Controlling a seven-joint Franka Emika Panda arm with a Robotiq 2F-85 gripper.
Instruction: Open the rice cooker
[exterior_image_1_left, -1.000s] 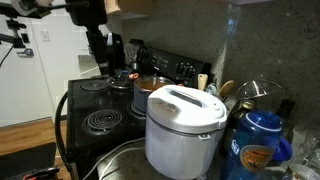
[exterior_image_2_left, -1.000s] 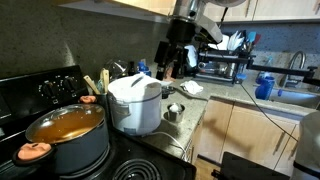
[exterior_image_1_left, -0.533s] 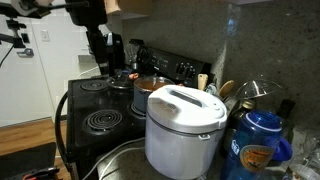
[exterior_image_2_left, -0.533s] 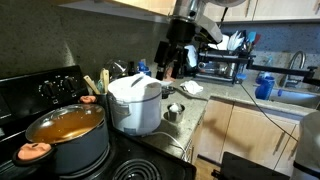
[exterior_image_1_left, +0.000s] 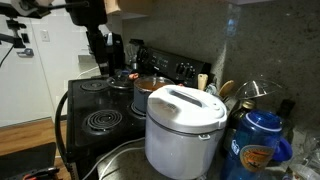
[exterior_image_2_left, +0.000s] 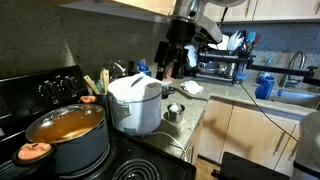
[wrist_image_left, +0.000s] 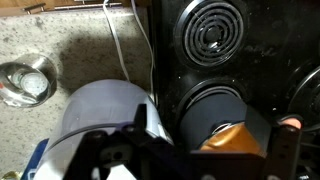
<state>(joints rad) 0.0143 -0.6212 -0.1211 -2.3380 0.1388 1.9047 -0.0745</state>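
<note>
Speckled stone counter (wrist_image_left: 60, 40) meets a black stove (wrist_image_left: 230, 50). The rice cooker (exterior_image_2_left: 135, 100) stands there, lid down, with my gripper (exterior_image_2_left: 166, 72) hanging above it, apart. My jaws are parted wide. An exterior view adds a blue bottle (exterior_image_1_left: 258, 140).

Glossy white plastic rice cooker (exterior_image_1_left: 183, 128); speckled stone counter (wrist_image_left: 60, 50); black coil stovetop (wrist_image_left: 240, 60).
</note>
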